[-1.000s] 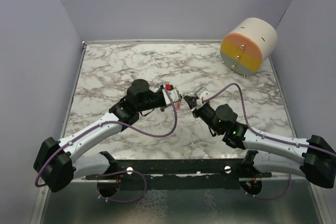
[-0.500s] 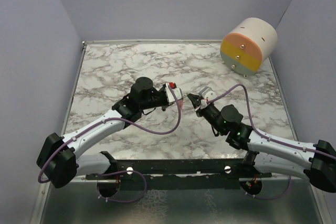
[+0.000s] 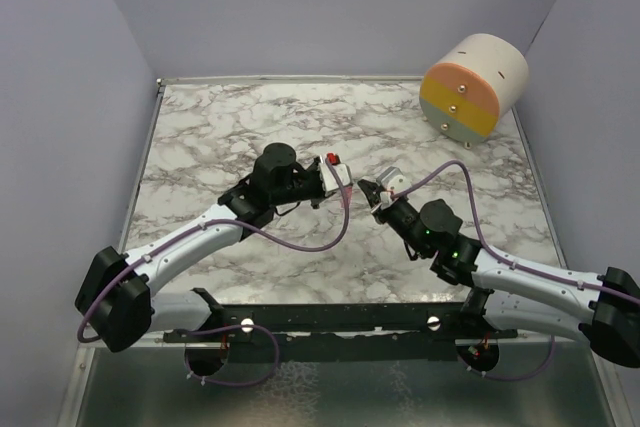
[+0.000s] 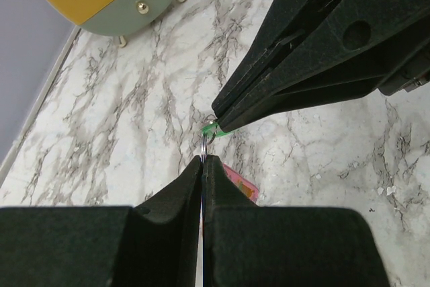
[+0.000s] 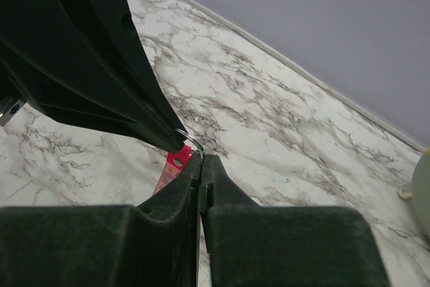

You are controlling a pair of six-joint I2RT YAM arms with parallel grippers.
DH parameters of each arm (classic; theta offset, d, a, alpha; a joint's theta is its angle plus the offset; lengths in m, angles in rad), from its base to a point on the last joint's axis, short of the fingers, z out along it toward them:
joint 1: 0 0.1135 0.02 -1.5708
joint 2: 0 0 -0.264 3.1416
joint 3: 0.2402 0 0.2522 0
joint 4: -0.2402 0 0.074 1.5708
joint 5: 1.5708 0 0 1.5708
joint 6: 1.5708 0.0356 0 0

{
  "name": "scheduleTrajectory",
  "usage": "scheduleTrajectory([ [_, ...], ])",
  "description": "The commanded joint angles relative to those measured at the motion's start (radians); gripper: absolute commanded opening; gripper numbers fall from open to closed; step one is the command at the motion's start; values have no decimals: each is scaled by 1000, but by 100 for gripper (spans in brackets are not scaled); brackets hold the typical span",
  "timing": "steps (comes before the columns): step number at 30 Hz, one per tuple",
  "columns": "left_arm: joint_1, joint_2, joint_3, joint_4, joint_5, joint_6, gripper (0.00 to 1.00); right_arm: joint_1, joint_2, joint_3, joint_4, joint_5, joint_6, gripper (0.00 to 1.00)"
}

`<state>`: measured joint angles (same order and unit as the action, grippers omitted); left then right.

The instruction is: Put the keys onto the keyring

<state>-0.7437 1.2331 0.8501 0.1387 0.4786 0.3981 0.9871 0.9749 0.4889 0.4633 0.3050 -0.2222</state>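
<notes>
Left wrist view shows the left gripper (image 4: 203, 160) pinched fully together on a thin metal keyring (image 4: 203, 144), which stands up out of its tips at 12 o'clock. The right gripper (image 4: 218, 124) comes in from 2 o'clock, also closed tight, with the green key (image 4: 215, 130) clamped at its very tip and touching the top of the ring. The pink-red key (image 4: 240, 182) shows just past the left fingers at 4 o'clock, above the marble bench (image 4: 134, 139).

Right wrist view has the pink-red key hanging right under the ring at the left gripper's tip. Whether it is threaded on the ring cannot be told.

From the top external view the two gripper tips meet over the bench's middle, and a pink, yellow and grey drum (image 3: 475, 87) sits at 1 o'clock in the far corner.
</notes>
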Motion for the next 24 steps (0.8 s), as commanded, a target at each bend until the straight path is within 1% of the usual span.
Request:
scheduleTrajectory([
  [1, 0, 22, 37, -10, 21, -2, 0, -2, -27, -3, 2, -43, -35, 1],
  [11, 0, 51, 55, -31, 41, 2, 0, -2, -46, -10, 6, -36, -86, 1],
  [15, 1, 51, 57, -29, 25, -5, 0, -2, -42, -6, -4, -30, -92, 1],
  [16, 1, 50, 55, -24, 7, -13, 3, -2, -40, -2, -9, -25, -94, 1],
  [18, 1, 45, 48, -14, -44, -33, 37, -2, -34, 11, -24, -5, -95, 1],
  [19, 1, 40, 42, -4, -78, -45, 60, -3, -29, 20, -36, 4, -95, 1],
  [20, 1, 28, 29, 10, -114, -59, 69, -3, -24, 31, -52, 11, -95, 1],
  [22, 3, 2, 3, 47, -192, -84, 76, -2, -17, 49, -82, 18, -97, 1],
  [24, 7, -32, -32, 92, -295, -121, 80, -2, -16, 57, -87, 21, -94, 1],
])
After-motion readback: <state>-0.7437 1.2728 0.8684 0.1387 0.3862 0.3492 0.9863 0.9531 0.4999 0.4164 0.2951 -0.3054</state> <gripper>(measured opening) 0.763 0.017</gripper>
